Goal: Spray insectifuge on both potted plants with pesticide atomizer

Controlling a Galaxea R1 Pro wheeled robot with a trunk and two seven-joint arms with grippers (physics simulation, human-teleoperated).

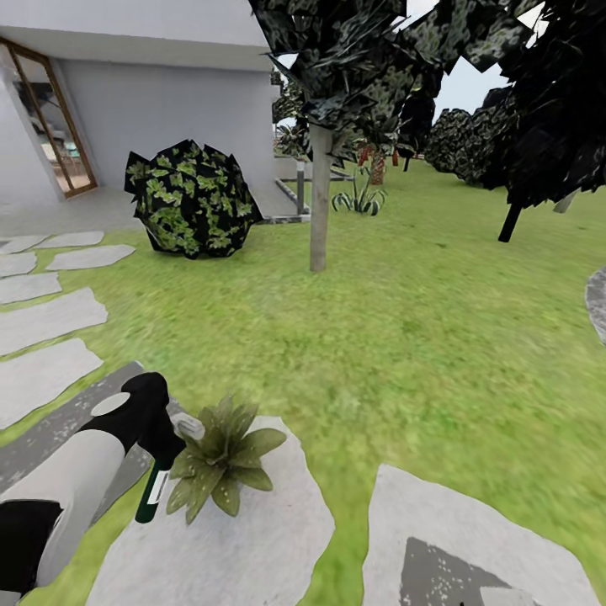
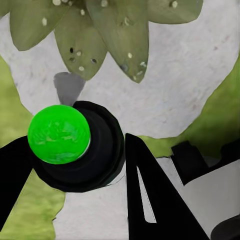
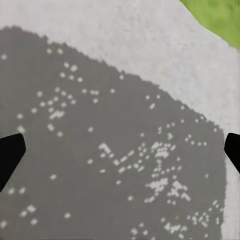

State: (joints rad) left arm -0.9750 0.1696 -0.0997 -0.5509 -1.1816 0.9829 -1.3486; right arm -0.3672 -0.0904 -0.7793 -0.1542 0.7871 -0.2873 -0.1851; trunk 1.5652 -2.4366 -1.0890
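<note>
On a pale paver [image 1: 252,539], a potted plant [image 1: 220,465] sits just beside the left gripper [image 1: 160,459], whose fingers clamp the green atomizer [image 1: 152,497]; no label is readable. Underneath, the right gripper [image 3: 120,150] has wide-apart fingertips [image 3: 11,152] over speckled grey stone [image 3: 120,150].

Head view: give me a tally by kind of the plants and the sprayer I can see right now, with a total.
Low potted rosettes of pointed green leaves: 2, one on the grey stone paver, one far off on the lawn
Round dark leafy bushes: at least 2
Trees with pale straight trunks: 1
Green-bodied pesticide atomizers: 1, held in the left gripper
Total: at least 6
</note>
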